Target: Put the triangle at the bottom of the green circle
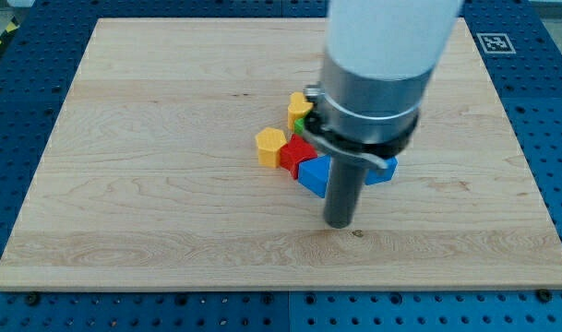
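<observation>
Seemingly light and rigid, the blue triangle (313, 173) sat behind my tip (340, 224); the rod end effector held nothing, clear of its flat side.

— Any writing to read here?
— No words or numbers. Only a small black-and-white square fiducial marker (495, 42) on the blue perforated base (548, 111), at the view's top right, beside the pale wooden board (151, 184).
</observation>
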You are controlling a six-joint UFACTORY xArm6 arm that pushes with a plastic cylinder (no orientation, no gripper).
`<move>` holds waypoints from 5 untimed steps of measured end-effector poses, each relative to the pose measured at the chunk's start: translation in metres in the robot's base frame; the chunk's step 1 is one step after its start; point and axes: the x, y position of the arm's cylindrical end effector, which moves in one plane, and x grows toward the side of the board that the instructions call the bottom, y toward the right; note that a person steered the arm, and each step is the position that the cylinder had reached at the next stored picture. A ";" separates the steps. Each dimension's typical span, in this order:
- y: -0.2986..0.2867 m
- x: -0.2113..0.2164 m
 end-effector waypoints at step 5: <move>-0.007 -0.097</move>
